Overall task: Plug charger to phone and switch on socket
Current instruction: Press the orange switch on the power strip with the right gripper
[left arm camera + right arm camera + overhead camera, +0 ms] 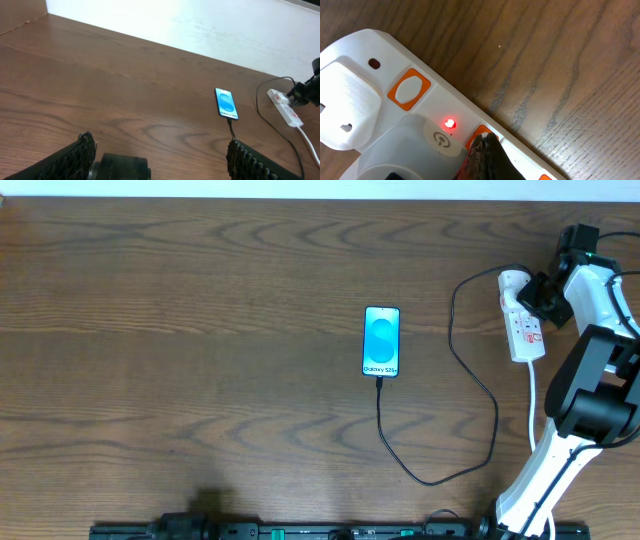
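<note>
Overhead, the smartphone (381,342) was seen lying flat near the middle of the wooden counter (200,300), somewhat toward the right edge, its screen up and lit with a blue-teal oval. The black charger cable (497,420) was seen meeting the smartphone's near end. From there it was looped toward the near edge and led back to the rounded far end of the white power strip (524,332). The power strip was laid close to the right edge, in the far half of the counter, and its white cord (531,400) was trailed toward the near edge.

In the right wrist view, the right gripper (487,150) was shown with its fingers pressed together. Their tips were set on an orange switch (481,134) of the power strip, just beside a glowing red indicator light (450,123). A white plug (342,107) was seated further along.

In the left wrist view, the left gripper (160,142) was held spread wide and empty, high over the counter and well apart from the smartphone.
</note>
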